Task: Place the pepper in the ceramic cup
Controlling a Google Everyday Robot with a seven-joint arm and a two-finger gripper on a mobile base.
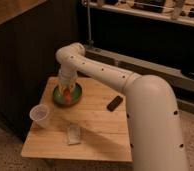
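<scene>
Camera view, showing a wooden bench (97,132) from above and in front. A white arm (110,75) is reaching from the right foreground across the bench, and its hand (66,95) is hanging over the green bowl (76,96) at the back left. The hand is gripping the pepper (67,96), whose orange-red body is pointing downward above the bowl. The ceramic cup (39,115) is standing upright near the left edge, apart from the bowl. A black block (115,103) is lying right of the bowl, and a pale packet (73,134) is lying near the front edge.
</scene>
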